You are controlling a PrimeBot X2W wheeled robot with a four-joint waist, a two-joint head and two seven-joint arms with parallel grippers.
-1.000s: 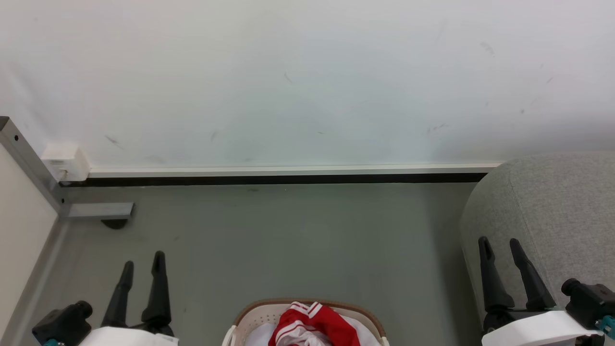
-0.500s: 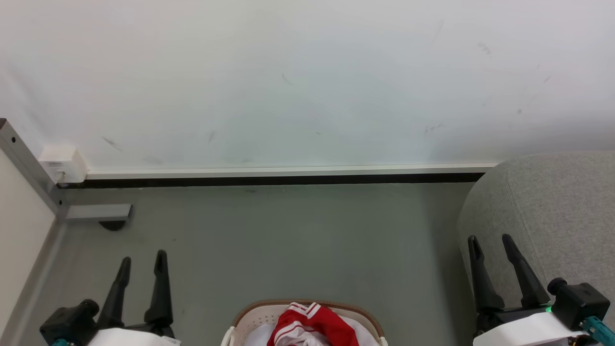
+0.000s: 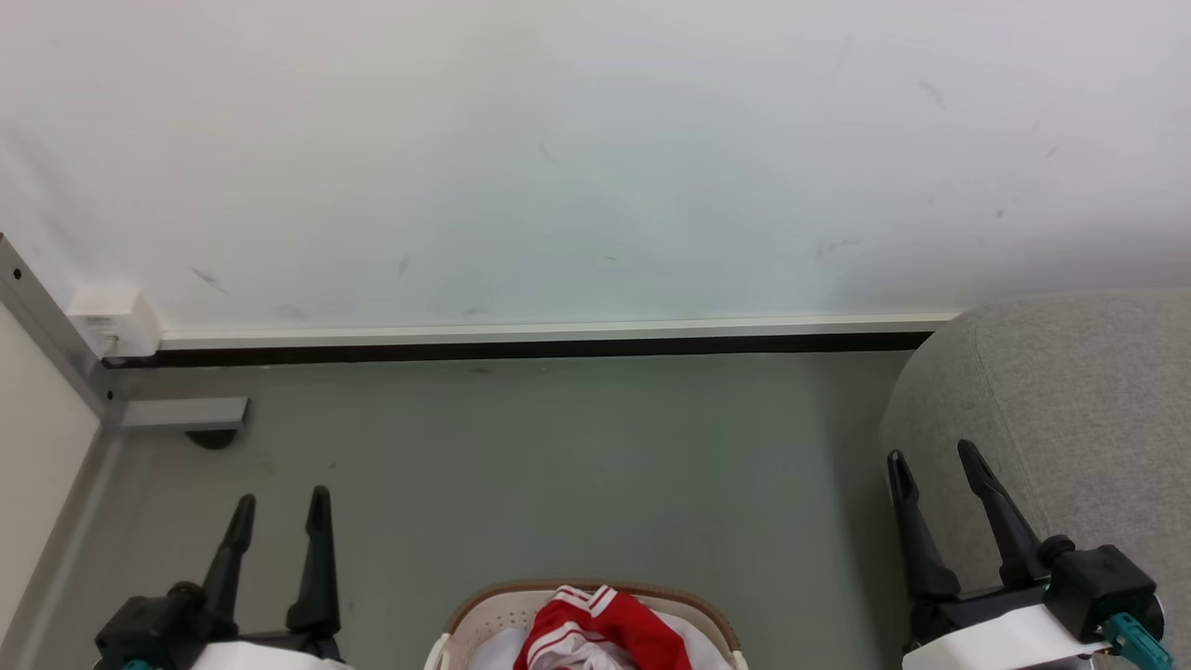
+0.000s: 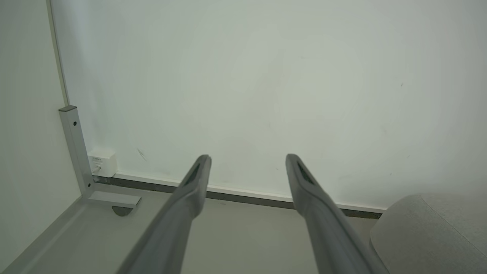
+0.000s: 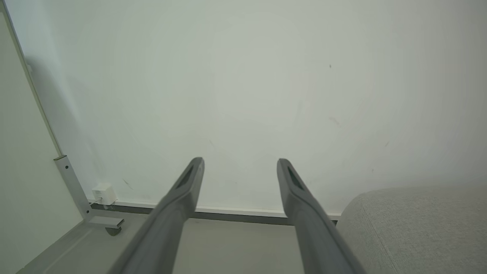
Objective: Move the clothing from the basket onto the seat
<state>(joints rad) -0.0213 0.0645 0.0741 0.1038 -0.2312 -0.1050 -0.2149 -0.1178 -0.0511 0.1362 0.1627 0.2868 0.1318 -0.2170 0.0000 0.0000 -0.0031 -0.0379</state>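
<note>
Where it meets the floor along a dark skirting strip, the scuffed white wall (image 3: pixel 595 158) takes up the upper half of the head view. Below it lies the bare grey-green floor (image 3: pixel 558 465). The grey woven seat (image 3: pixel 1070 391), with its rounded corner and stitched seam, stands at the right against the wall. The white perforated basket (image 3: pixel 670 596) with its brown rim sits on the floor at the bottom centre, apart from the seat. The red clothing (image 3: pixel 605 628) with white stripes is heaped inside it over white fabric. The left gripper (image 3: pixel 282 501) hangs left of the basket, its fingers parted and holding nothing. The right gripper (image 3: pixel 930 454), likewise spread and empty, shows before the seat's left edge. A small white box (image 3: pixel 112 321) sits low on the wall at the left.
</note>
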